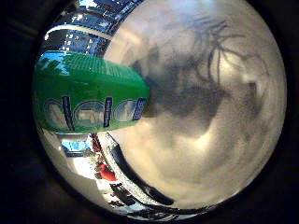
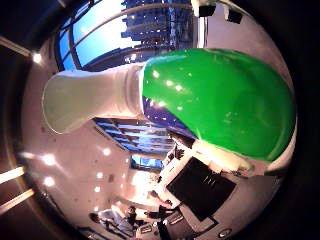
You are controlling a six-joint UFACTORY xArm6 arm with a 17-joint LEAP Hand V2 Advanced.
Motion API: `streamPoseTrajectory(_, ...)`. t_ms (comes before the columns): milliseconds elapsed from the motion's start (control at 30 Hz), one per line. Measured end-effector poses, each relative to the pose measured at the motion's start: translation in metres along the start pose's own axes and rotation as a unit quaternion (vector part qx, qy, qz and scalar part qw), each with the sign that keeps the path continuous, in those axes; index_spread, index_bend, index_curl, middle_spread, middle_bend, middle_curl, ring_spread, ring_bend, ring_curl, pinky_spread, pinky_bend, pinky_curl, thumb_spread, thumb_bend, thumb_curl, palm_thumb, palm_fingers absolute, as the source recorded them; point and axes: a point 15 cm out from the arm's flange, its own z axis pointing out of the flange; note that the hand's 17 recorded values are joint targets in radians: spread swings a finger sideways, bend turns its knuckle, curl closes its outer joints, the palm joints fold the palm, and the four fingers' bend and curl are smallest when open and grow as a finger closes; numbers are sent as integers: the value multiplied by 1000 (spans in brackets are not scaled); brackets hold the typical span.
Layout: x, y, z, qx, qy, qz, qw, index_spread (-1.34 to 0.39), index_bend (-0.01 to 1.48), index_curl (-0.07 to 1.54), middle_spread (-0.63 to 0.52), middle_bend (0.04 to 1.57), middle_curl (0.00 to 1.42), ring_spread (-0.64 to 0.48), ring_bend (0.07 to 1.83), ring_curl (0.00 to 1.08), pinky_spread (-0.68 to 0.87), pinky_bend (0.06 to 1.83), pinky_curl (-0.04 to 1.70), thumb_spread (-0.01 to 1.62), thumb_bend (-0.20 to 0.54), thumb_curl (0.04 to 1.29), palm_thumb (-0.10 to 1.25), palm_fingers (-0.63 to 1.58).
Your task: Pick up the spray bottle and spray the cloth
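A green spray bottle (image 2: 225,95) with a white neck and head (image 2: 90,98) fills much of the right thumb side palm view, close against the palm. My right hand (image 2: 205,178) shows there as white and black finger parts at the top edge, apart from the bottle. In the right little finger side palm view the bottle's green body with a blue and white label (image 1: 84,98) reaches in from the edge over a grey table (image 1: 224,149).
The shadow of the hand and bottle (image 1: 192,89) falls on the grey table. Windows and ceiling lights (image 2: 140,135) show behind the bottle. Something red (image 1: 101,159) stands beyond the table's edge.
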Motion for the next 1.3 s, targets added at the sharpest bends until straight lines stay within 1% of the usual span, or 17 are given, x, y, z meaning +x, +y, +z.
streamPoseTrajectory(133,-3,1,5,-3,2,-4,1000,-396,183,337,-120,363,382,-228,738,285,-35,561,233,871,-23,317,675,739)
streamPoseTrajectory(167,-3,1,6,-2,3,-4,1000,-422,185,338,-141,378,387,-246,776,290,-71,604,230,865,-22,319,690,825)
streamPoseTrajectory(300,-5,-2,6,2,8,-8,1000,-473,197,371,-182,407,407,-282,839,306,-192,732,237,848,-20,325,737,963)
streamPoseTrajectory(367,-8,-1,9,1,8,-10,1000,-493,190,387,-203,417,417,-298,863,313,-255,800,242,833,-20,332,783,1015)
streamPoseTrajectory(500,-14,1,13,-5,6,-14,1000,-508,191,408,-226,462,442,-316,927,333,-338,854,237,813,-19,339,836,1103)
streamPoseTrajectory(600,-18,1,13,-6,5,-13,1000,-518,250,450,-239,581,485,-321,977,352,-427,886,235,795,-22,345,883,1208)
streamPoseTrajectory(667,-20,1,14,-7,5,-13,1000,-515,339,496,-241,700,520,-309,997,365,-495,896,237,784,-23,348,907,1278)
streamPoseTrajectory(767,-21,2,13,-10,4,-14,1000,-494,429,546,-234,813,545,-286,1042,388,-540,901,240,774,-26,351,922,1291)
streamPoseTrajectory(800,-22,2,13,-9,4,-14,1000,-481,462,564,-235,858,554,-275,1068,400,-552,906,244,772,-18,356,945,1302)
streamPoseTrajectory(867,-24,1,11,-10,3,-17,1000,-456,500,588,-227,903,557,-259,1096,414,-546,960,274,760,-12,377,994,1326)
streamPoseTrajectory(900,-26,2,10,-11,1,-18,1000,-445,508,597,-219,922,559,-250,1116,424,-530,1003,297,743,-20,399,1002,1323)
streamPoseTrajectory(1000,-31,4,10,-18,-8,-18,1000,-423,516,626,-200,966,565,-233,1172,448,-474,1095,358,671,-28,468,992,1284)
streamPoseTrajectory(1200,-51,4,-3,-29,-19,-33,999,-404,519,678,-181,1010,572,-215,1231,471,-402,1186,431,569,-32,566,996,1251)
streamPoseTrajectory(1300,-62,4,-14,-34,-26,-42,998,-398,518,710,-170,1045,584,-207,1256,482,-338,1256,477,522,-30,610,995,1242)
